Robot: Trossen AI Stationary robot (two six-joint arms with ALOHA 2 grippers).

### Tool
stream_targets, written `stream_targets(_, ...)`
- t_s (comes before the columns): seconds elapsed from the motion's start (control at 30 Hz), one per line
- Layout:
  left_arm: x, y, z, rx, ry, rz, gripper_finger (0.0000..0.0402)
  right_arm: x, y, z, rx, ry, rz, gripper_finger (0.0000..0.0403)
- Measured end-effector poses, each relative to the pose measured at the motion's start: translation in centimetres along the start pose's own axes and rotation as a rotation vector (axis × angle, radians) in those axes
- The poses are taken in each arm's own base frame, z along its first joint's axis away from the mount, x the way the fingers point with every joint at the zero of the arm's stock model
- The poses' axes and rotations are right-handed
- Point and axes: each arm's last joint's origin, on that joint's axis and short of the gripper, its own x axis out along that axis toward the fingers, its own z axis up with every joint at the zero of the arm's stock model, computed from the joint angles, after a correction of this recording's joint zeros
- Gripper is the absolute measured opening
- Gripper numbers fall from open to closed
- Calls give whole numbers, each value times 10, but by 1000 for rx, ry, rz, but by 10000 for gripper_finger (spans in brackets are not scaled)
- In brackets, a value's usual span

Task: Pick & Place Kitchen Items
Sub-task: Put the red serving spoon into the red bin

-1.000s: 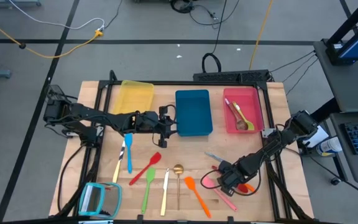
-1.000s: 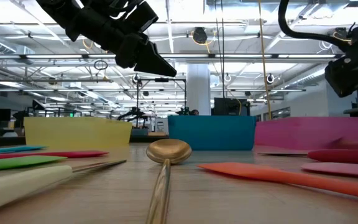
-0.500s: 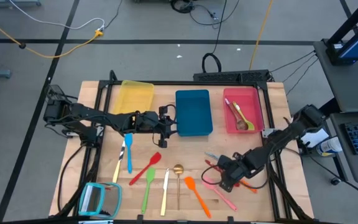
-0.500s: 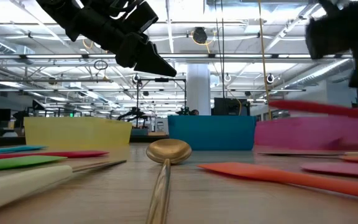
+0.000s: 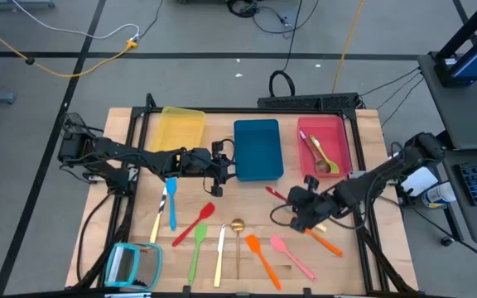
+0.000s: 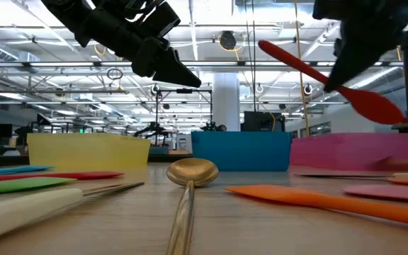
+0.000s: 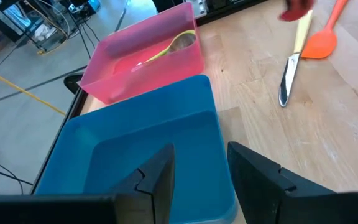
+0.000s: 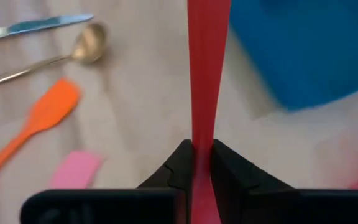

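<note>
My right gripper (image 5: 299, 204) is shut on a red plastic spoon (image 6: 331, 74) and holds it above the table's right half, in front of the red tray (image 5: 344, 149). My left gripper (image 5: 219, 165) hangs open and still over the near left corner of the blue tray (image 7: 135, 149). Flat on the table lie a blue spatula (image 5: 171, 203), a red spatula (image 5: 195, 223), a green one (image 5: 197, 248), a yellow-handled knife (image 5: 219, 252), a gold spoon (image 5: 237, 228), an orange spatula (image 5: 262, 258), a pink one (image 5: 291, 255) and another orange utensil (image 5: 325, 242). My right gripper pinches the red spoon's handle (image 8: 202, 134) between its two fingers (image 8: 180, 165), the fingers lying across it. The long thin handle (image 6: 289, 58) runs out ahead of the fingers and the bowl (image 6: 377, 106) sticks out behind. The spoon is lifted clear and tilted, bowl end lower.
The yellow tray (image 5: 180, 128), the blue tray (image 5: 257, 149) and the red tray stand in a row along the far side; the red one holds two utensils (image 5: 320, 157). A teal-framed flat object (image 5: 133, 265) lies at the near left corner. Cables trail beside the right arm.
My right gripper has lifted the red spoon off the table from among the utensils near the right front and carried it up and toward the far edge. The spoon now hangs tilted in the air. The pink spatula and the orange utensil that lay beneath the gripper show again.
</note>
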Motion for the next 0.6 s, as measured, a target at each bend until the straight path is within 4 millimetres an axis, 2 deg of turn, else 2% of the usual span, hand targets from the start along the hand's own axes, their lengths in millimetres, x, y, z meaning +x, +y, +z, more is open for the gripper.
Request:
stream_targets(0.23,0,0,0,0,0,0,152,4,-21,15,-66,-59,-115,41)
stream_targets(0.6,0,0,0,-1,0,1,152,8,-59,36,25,-151,-364,33)
